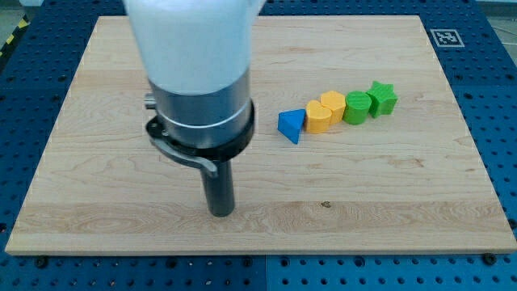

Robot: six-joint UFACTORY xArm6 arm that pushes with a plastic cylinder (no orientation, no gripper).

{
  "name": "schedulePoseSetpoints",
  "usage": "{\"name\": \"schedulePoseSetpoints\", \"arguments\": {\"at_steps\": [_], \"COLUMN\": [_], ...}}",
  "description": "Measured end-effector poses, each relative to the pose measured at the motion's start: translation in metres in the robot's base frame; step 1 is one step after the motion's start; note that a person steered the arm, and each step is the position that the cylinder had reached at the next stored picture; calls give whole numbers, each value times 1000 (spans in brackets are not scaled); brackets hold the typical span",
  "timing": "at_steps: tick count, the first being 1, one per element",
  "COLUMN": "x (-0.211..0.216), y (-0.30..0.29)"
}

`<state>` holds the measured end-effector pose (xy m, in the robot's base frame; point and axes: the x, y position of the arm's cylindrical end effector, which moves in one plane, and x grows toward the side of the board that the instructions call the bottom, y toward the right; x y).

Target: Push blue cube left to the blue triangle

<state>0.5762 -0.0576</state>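
The blue triangle (pixel 291 125) lies right of the board's middle, at the left end of a row of blocks. No blue cube shows in the view; the arm's wide body (pixel 194 73) hides part of the board at the upper left. My tip (pixel 220 213) rests on the board in the lower middle, well to the lower left of the blue triangle and touching no block.
Right of the blue triangle, the row rises toward the upper right: two yellow blocks (pixel 319 119) (pixel 332 103), a green block (pixel 355 107) and a green star (pixel 382 98). The wooden board (pixel 404 194) lies on a blue perforated table. A marker tag (pixel 445 37) sits at the board's top right corner.
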Motion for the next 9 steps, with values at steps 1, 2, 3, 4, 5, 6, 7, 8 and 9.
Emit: {"name": "schedulePoseSetpoints", "arguments": {"at_steps": [1, 2, 3, 4, 5, 6, 7, 8, 9], "x": [0, 0, 0, 0, 0, 0, 0, 0, -1], "y": [-7, -24, -39, -43, -46, -52, -67, -84, -103]}}
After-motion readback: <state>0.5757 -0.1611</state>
